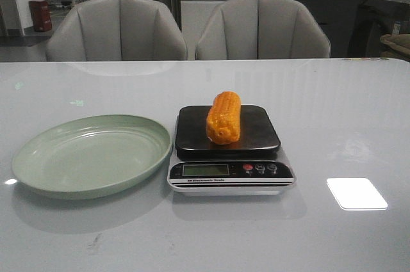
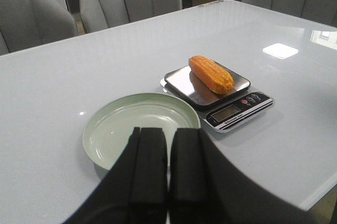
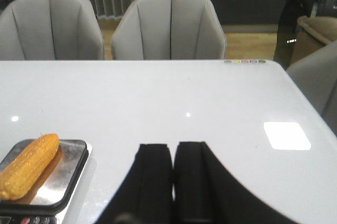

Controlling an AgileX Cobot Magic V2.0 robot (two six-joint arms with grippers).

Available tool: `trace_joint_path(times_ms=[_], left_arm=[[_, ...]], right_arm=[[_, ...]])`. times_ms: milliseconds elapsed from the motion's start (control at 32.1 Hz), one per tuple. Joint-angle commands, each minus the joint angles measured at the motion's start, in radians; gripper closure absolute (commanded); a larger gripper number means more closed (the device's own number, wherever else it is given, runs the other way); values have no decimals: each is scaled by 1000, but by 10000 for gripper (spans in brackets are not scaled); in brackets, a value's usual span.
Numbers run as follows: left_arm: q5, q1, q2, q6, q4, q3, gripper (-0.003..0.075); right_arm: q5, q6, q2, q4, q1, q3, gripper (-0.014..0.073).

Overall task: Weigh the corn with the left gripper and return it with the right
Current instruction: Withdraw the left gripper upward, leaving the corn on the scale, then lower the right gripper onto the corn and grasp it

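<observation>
Glossy white table (image 1: 333, 125) fills my front view. Nearest me, a kitchen scale (image 1: 230, 171) sits beside an empty green plate (image 1: 38, 169). On its platform lies the corn (image 1: 224, 116), long axis pointing away from me toward two grey chairs (image 1: 115, 29). Left gripper (image 2: 168, 174) and right gripper (image 3: 174, 182) hover closed, empty.

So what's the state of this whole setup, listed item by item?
Surface: white glossy table, bare apart from items below.
Job's things: corn lying on the scale platform; green plate empty, beside the scale.
Clutter: nothing seen.
Tools: left tool shut, raised short of the plate's near edge; right tool shut, apart from the scale; both hold nothing.
Cables: nothing seen.
Surroundings: two grey chairs behind the table.
</observation>
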Motion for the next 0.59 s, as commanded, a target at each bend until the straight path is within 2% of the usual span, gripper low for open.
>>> trace_joint_path(times_ms=[0,187,249,311,467,498,560], left_arm=[[-88,2,-4,-1,4,-26,606],[-90,2,-4,-1,4,-26,606],[-90,2,-4,-1,4,-26,606],[-90,2,-4,-1,4,-26,606],[-90,2,-4,-1,4,-26,606],[-90,2,-4,-1,4,-26,606],[-90,2,-4,-1,4,-26,606]], right_arm=[[-37,-4,41,-8,-2,-42,429],[-32,-4,57,-8,2,-40,424],[-32,-4,75,-8,18,-42,391],[-32,-4,99,-8,47,-50,300],[-33,-4,170,-6,112,-74,9],[-33,-4,188,-4,127,-80,-24],[-36,-4,223,15,164,-94,-10]])
